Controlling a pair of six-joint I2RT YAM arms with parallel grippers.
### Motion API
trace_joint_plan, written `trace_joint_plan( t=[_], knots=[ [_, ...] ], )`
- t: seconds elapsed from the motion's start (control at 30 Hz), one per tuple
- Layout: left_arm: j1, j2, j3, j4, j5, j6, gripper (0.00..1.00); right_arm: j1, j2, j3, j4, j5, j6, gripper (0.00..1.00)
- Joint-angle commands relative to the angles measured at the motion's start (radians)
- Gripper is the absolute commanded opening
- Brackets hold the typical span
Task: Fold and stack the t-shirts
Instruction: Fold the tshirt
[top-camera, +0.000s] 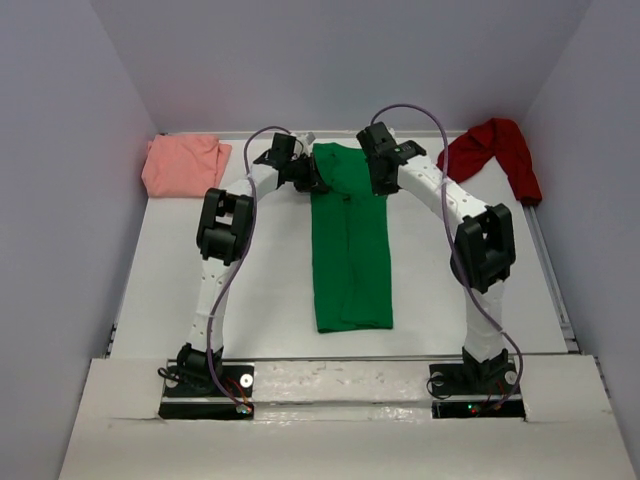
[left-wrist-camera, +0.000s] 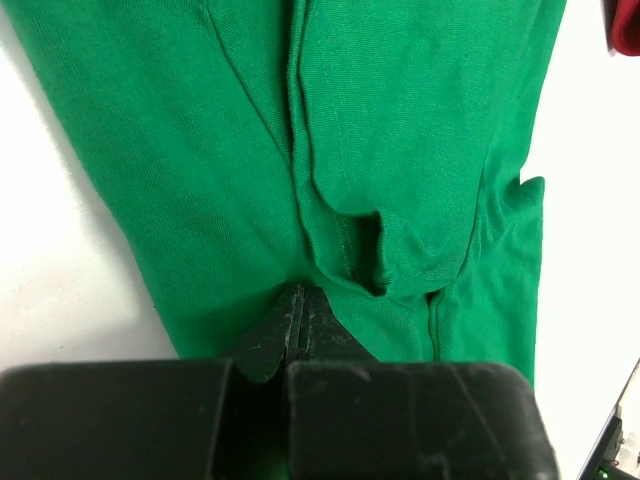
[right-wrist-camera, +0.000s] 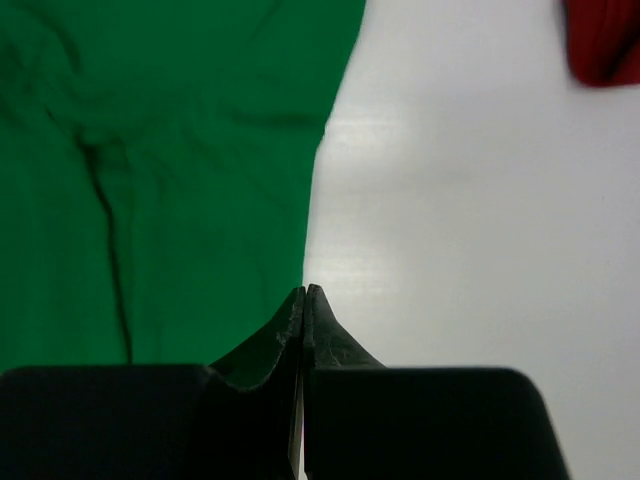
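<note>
Green t-shirt (top-camera: 350, 250) is lying as a near-to-far strip; left tool (left-wrist-camera: 303, 295) and right tool (right-wrist-camera: 304, 292), both closed empty, are flanking its far end.

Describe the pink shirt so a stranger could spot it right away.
On the white table, look to the far left corner. The pink shirt lies folded flat there. It is the only salmon one: the green shirt lies long in the middle, the red shirt in the far right corner.
</note>
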Motion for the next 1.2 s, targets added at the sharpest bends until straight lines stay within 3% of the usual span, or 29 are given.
trace_joint_plan(
  t=[0.0, 0.13, 0.2, 0.6, 0.97, 1.07, 1.17],
  knots=[
    [-0.028, -0.061, 0.026, -0.105, -0.028, 0.004, 0.0, -0.077, 0.131, 0.258, 0.019, -0.08, -0.115, 0.0],
    [-0.048, -0.058, 0.094, -0.138, -0.04, 0.001, 0.0, -0.126, 0.346, 0.524, -0.079, -0.167, -0.136, 0.0],
    [-0.059, -0.072, 0.101, -0.154, -0.049, 0.006, 0.0, -0.135, 0.423, 0.571, -0.097, -0.175, -0.157, 0.0],
    [-0.114, -0.158, 0.187, -0.244, -0.189, 0.06, 0.0, -0.192, 0.489, 0.572, -0.015, -0.298, -0.205, 0.0],
    [-0.169, -0.159, 0.187, -0.276, -0.235, 0.072, 0.0, -0.192, 0.399, 0.494, -0.006, -0.23, -0.173, 0.0],
    [-0.184, -0.197, 0.152, -0.286, -0.255, 0.061, 0.0, -0.183, 0.301, 0.416, 0.002, -0.189, -0.133, 0.0],
    [-0.212, -0.256, 0.103, -0.301, -0.345, 0.066, 0.0, -0.183, 0.153, 0.223, 0.052, -0.119, -0.096, 0.0]
  ],
)
